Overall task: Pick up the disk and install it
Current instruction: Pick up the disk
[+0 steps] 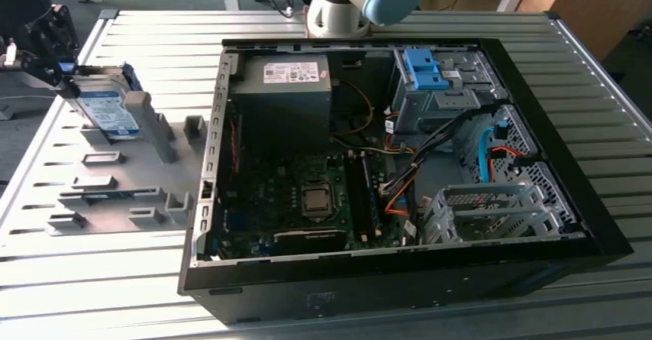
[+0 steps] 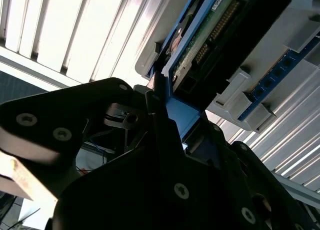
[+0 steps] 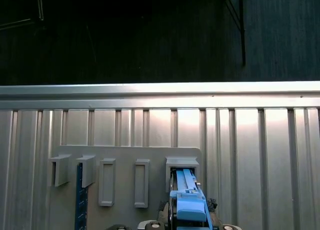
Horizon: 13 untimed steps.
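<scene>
End effector (image 1: pixel 69 84) angled downward, clamping upright disk (image 1: pixel 107 112)

Your arm (image 1: pixel 341 8), grey with a pale blue joint cap, rises at the top centre of the exterior view. Your black gripper (image 1: pixel 67 84) hangs at the exterior view's left, pointing down, jaws clamped on the disk (image 1: pixel 102 105). In the second wrist view, one dark finger (image 2: pixel 159 102) presses the disk's blue edge.

Bright light glaring off slatted metal table (image 1: pixel 570 57) beside the open computer case (image 1: pixel 596 233); case interior sitting in shadow. Table slats washing out white in second wrist view.
</scene>
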Each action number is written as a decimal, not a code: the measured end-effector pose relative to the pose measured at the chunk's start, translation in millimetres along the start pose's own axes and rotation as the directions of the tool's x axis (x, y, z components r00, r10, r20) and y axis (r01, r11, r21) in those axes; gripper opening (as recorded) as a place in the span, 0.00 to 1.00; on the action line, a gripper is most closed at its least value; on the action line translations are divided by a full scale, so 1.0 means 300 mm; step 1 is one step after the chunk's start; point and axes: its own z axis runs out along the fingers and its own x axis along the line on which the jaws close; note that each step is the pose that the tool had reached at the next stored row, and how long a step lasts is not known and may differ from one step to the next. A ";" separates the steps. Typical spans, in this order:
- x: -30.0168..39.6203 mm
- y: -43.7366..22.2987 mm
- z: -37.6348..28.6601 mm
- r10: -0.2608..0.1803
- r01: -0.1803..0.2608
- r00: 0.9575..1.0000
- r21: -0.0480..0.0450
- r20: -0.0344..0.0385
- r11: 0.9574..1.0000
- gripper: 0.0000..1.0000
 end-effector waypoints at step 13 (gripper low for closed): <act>0.000 0.000 0.000 -0.007 0.007 1.000 0.000 0.000 1.000 0.38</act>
